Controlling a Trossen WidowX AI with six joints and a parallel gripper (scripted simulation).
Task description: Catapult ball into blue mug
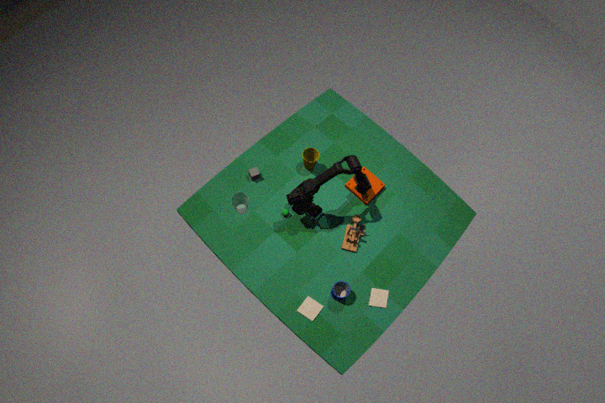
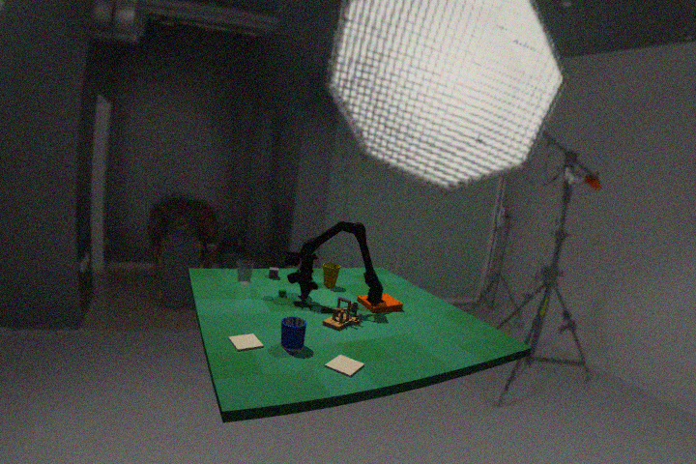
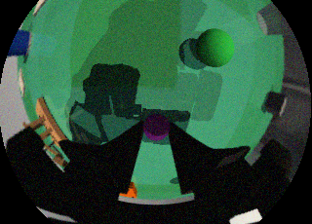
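Observation:
A small purple ball (image 3: 156, 129) is between my two fingertips in the wrist view. My gripper (image 3: 156, 124) (image 2: 304, 298) points down at the mat and is shut on this ball, with a fingertip against each side. The arm hides the ball in the top view. A wooden catapult (image 1: 349, 241) (image 2: 338, 324) (image 3: 50, 121) stands between the orange base and the mug, away from my gripper. The blue mug (image 1: 335, 293) (image 2: 293, 334) (image 3: 19, 43) stands upright beyond the catapult. I cannot see anything inside the mug clearly.
A green ball (image 1: 285, 212) (image 2: 282, 293) (image 3: 214, 48) lies near my gripper. A clear cup (image 1: 239, 203) (image 2: 244, 272), a grey cube (image 1: 254, 173) (image 2: 273, 272) and a yellow cup (image 1: 310, 164) (image 2: 331, 275) stand farther off. Cream tiles (image 1: 310, 308) (image 1: 378, 298) lie either side of the mug.

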